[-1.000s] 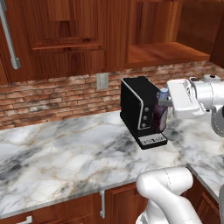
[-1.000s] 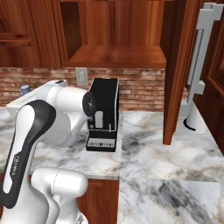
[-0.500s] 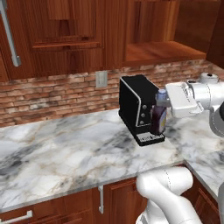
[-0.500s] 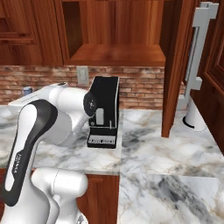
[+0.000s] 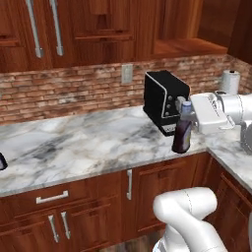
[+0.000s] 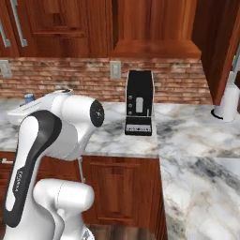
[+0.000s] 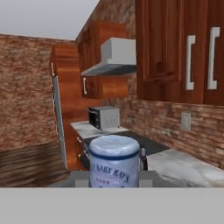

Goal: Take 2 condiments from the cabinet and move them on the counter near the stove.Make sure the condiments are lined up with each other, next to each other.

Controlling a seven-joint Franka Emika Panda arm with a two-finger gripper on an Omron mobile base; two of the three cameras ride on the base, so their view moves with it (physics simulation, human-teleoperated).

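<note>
Walls: a red-brown brick backsplash [image 5: 74, 91] runs behind the desk, with a pale grey wall outlet [image 5: 127, 73] set into it.
Upper furniture: reddish-brown panelled wooden cabinet doors [image 5: 88, 29] carry long silver handles [image 5: 33, 27].
Lower furniture: reddish wood drawers and doors [image 5: 93, 206] with short silver pulls stand under the desk.
Far end, hand view: a grey range hood [image 7: 113, 59], a small silver microwave [image 7: 103, 117] and a tall brick side wall [image 7: 26, 92].
Floor: dark wooden planks [image 7: 30, 164].
Light: even and soft.
</note>
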